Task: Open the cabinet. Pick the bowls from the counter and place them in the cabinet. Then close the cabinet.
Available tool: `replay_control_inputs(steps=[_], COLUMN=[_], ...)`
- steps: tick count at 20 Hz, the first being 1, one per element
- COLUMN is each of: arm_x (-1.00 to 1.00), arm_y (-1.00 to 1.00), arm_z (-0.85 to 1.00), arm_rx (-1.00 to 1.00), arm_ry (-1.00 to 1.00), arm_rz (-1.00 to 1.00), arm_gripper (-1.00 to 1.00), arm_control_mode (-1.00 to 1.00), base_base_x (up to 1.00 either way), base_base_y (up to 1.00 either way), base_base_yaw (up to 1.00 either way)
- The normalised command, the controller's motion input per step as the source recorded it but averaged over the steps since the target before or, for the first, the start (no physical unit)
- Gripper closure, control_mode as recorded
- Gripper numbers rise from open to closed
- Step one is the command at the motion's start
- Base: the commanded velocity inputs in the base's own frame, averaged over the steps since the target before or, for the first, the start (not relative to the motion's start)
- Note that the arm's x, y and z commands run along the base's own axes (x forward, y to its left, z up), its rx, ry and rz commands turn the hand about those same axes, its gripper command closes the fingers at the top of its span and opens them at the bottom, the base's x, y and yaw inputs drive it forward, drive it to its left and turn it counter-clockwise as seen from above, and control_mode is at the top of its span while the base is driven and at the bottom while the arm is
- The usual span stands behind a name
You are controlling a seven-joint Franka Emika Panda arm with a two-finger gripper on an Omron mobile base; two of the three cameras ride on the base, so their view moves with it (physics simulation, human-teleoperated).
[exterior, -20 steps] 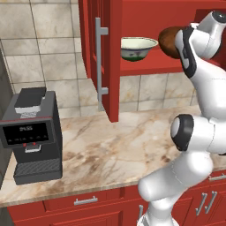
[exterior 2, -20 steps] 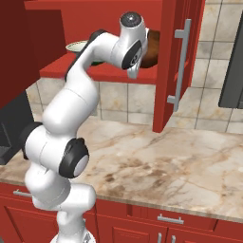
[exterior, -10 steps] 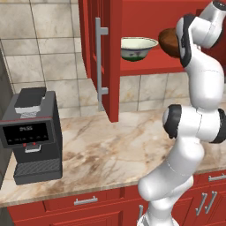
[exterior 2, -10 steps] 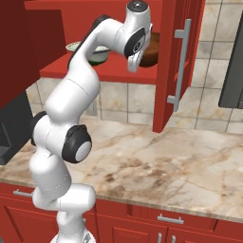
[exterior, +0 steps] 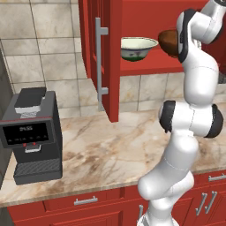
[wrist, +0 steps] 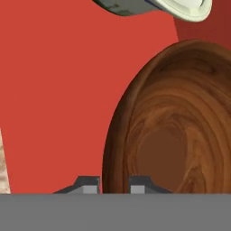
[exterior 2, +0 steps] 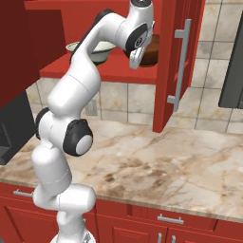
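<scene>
1. My tool is clenched on the rim of the wood bowl, up at the cabinet shelf.
2. Cream bowl already sits on the shelf; both doors open; table holds no bowls.
3. Wood bowl looks tilted, possibly not seated yet.
4. Risk: letting go early, so it rolls off the shelf edge, or knocks the cream bowl.

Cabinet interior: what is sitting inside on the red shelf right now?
On the shelf of the cabinet, the cream-green bowl sits at left. The wooden bowl beside it is gripped at its rim by the gripper; the arm covers its base.
</scene>
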Motion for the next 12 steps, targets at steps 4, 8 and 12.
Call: replay_control_inputs(steps=[4,8,12], arm_x=[0.00,0.00,-0.12], arm_y=[0.00,0.00,0.00], arm_z=[0.00,0.00,-0.05], arm_rx=[0.00,0.00,0.00], arm_ry=[0.00,-0.02,-0.08], arm_rz=[0.00,0.00,0.00], arm_gripper=[-1.00,-1.00,-1.00], arm_control_mode=[-1.00,-1.00,-1.00], base_base_x=[0.00,0.00,0.00], base_base_y=[0.00,0.00,0.00], base_base_yaw=[0.00,0.00,0.00])
